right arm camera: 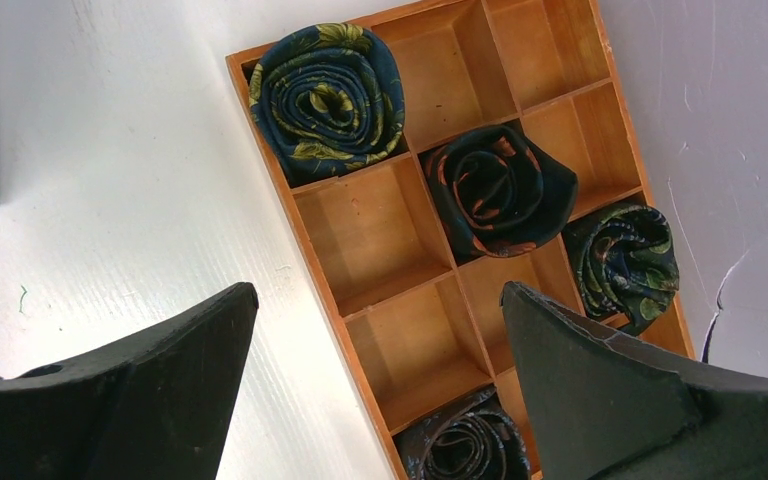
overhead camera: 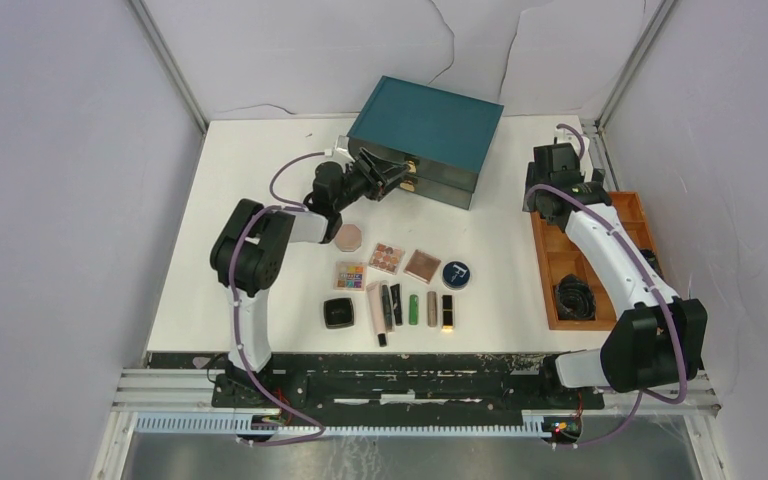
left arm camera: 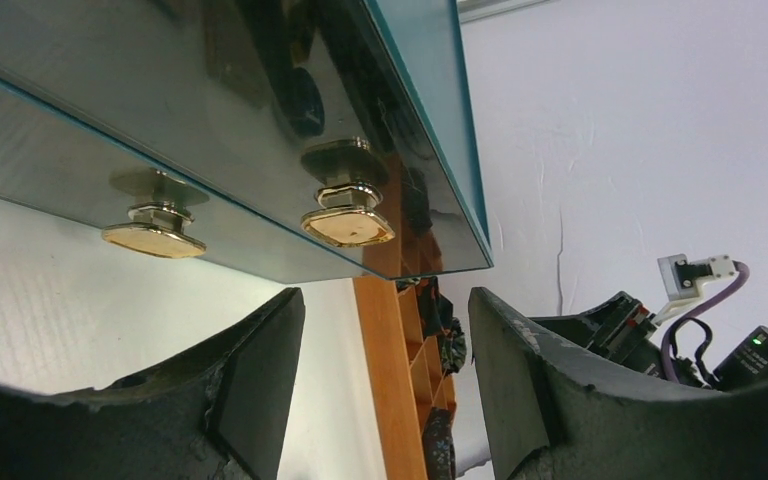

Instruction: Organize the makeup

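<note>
Top external: high at near edge, whole table (overhead camera: 260, 200).
Left wrist: close under drawer box (left arm camera: 210, 100).
Right wrist: above wooden tray (right arm camera: 370, 235).
Shared: wooden tray, probably.

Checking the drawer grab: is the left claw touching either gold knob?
Apart. Left wrist view: both gold knobs sit beyond the open left claw, with a visible gap.

- Teal drawer box (overhead camera: 426, 128), at the far middle of the white counter (overhead camera: 260, 160); glossy stacked fronts.
- Gold knobs, two (left arm camera: 348, 226) (left arm camera: 153, 240), one per front.
- Wooden divided tray (right arm camera: 312, 255), at the counter's right edge.
- Rolled patterned fabrics, four seen in the right wrist view (one per compartment): blue-and-yellow floral (right arm camera: 326, 88), dark (right arm camera: 498, 190), dark floral (right arm camera: 624, 260), dark, partly cut off (right arm camera: 460, 440).
</note>
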Robot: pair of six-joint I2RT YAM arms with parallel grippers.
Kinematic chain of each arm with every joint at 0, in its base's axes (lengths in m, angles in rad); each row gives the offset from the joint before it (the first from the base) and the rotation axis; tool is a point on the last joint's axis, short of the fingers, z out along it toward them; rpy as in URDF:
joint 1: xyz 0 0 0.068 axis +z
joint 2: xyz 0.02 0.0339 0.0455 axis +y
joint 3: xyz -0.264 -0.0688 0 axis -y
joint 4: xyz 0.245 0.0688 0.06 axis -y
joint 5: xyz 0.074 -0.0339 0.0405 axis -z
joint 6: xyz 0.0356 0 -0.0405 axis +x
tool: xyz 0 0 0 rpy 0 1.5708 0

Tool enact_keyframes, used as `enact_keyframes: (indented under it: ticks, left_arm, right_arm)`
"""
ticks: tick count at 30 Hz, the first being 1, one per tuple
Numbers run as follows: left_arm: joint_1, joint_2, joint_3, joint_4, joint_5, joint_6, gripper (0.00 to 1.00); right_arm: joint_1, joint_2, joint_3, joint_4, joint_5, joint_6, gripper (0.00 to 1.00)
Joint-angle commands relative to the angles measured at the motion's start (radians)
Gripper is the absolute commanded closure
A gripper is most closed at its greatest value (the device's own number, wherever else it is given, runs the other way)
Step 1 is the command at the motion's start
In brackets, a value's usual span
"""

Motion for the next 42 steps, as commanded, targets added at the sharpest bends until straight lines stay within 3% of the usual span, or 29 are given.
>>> enact_keyframes:
  ticks: [1,29,35,42]
  left_arm:
    - [-0.007,0.007,0.025,0.095,-0.011,-0.05,0.32]
    - [-0.009,0.145,0.153,0.158,-0.029,-0.14,0.39]
    - [-0.01,0.162,0.166,0.171,-0.018,-0.152,0.56]
    - [-0.01,0.146,0.16,0.166,0.005,-0.15,0.89]
  right_arm:
    - [0.004,0.001,0.01,-0.002,0.021,-0.013,0.0]
    - [0.003,0.049,0.042,-0.026,0.023,-0.034,0.01]
    - [0.004,0.05,0.043,-0.028,0.025,-0.038,0.01]
    - [0.004,0.059,0.042,-0.03,0.018,-0.03,0.03]
